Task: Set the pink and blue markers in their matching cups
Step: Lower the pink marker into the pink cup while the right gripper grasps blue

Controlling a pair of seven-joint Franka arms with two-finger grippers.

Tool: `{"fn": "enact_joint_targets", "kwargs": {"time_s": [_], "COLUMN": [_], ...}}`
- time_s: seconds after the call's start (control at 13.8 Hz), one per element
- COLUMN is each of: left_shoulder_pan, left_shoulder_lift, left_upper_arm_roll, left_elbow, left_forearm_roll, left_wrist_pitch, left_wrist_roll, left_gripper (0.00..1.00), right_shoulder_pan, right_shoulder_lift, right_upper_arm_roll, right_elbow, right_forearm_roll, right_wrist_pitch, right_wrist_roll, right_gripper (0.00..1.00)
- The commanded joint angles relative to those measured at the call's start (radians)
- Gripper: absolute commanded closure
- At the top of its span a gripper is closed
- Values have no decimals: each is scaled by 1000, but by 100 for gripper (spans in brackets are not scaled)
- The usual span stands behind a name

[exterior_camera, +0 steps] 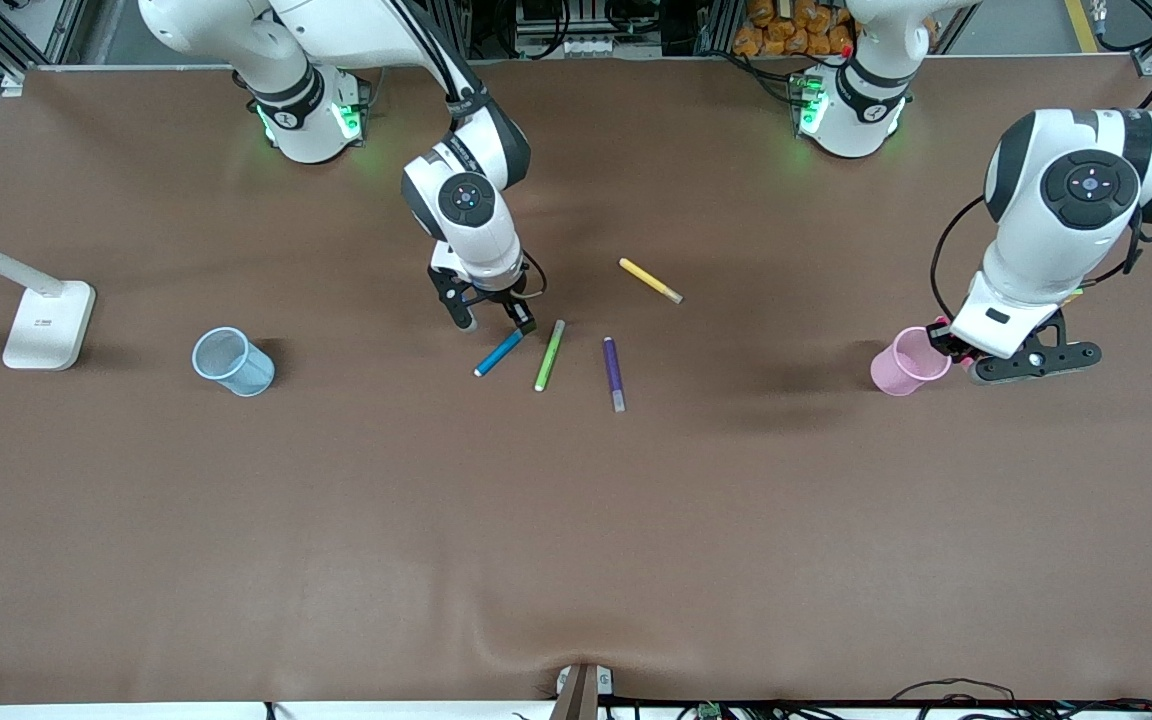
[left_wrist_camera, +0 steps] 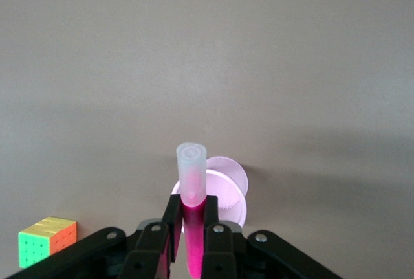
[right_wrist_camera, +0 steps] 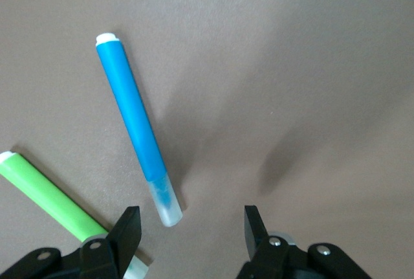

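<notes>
Table (exterior_camera: pixel 576 520): brown cloth.

Left gripper (left_wrist_camera: pixel 189 237): over the pink cup (exterior_camera: pixel 904 362) at the left arm's end; fingers clamped on the pink marker (left_wrist_camera: pixel 192 191), pale cap pointing at the cup's mouth.

Right gripper (exterior_camera: pixel 492 318): mid-table, fingers apart, just above the pale end of the blue marker (exterior_camera: pixel 499 353), which lies flat beside the green marker (exterior_camera: pixel 549 355).

Blue cup (exterior_camera: pixel 232 361): toward the right arm's end, well apart from the markers.

Purple marker (exterior_camera: pixel 614 373) and yellow marker (exterior_camera: pixel 650 280): lying flat.

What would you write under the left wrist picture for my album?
The left claw holds the pink marker over the pink cup.
</notes>
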Motion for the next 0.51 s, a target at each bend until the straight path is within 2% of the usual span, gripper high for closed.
{"fn": "enact_joint_targets", "kwargs": {"time_s": [0.0,0.07,0.29,0.36,0.44], "left_shoulder_pan": [42,63,131,137,137], "left_shoulder_lift": [-29,-29,-6,0,1], "left_upper_arm_roll": [-9,-9,-7,-7,-7], "left_elbow": [-65,-94,-154,-167,-183], "left_forearm_roll": [-15,-15,-14,-14,-15], "left_wrist_pitch": [70,116,260,285,314], "left_wrist_roll": [-8,-8,-5,-5,-7], "left_gripper": [100,100,100,100,100], "right_shoulder_pan": [16,18,21,21,21], "right_shoulder_lift": [83,89,89,89,89], "right_upper_arm_roll": [-11,-22,-23,-23,-23], "right_elbow": [47,49,56,70,73], "right_forearm_roll": [-50,-56,-56,-56,-56], "right_wrist_pitch": [15,21,22,22,21], "right_wrist_roll": [41,41,41,43,41], "right_gripper": [27,27,44,53,71]}}
